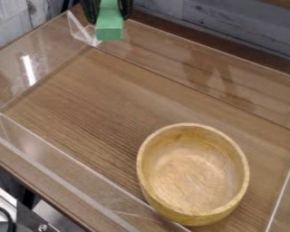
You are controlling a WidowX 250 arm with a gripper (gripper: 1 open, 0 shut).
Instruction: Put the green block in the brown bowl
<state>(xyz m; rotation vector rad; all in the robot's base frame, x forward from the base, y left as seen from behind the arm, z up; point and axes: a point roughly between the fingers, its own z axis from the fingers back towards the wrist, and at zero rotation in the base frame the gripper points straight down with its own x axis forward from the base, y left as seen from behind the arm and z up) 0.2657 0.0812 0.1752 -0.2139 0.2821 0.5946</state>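
The green block [110, 24] hangs at the top left of the camera view, well above the table, pinched between the dark fingers [124, 9] of my gripper [110, 11]. Only the lower tips of the gripper show; the rest of the arm is cut off by the top edge. The brown bowl [194, 172] sits empty on the wooden table at the lower right, far from the block.
Clear plastic walls [39, 72] ring the wooden tabletop [148, 91] on the left, front and right. A grey plank wall runs along the back. A dark object lies at the bottom left corner outside the enclosure.
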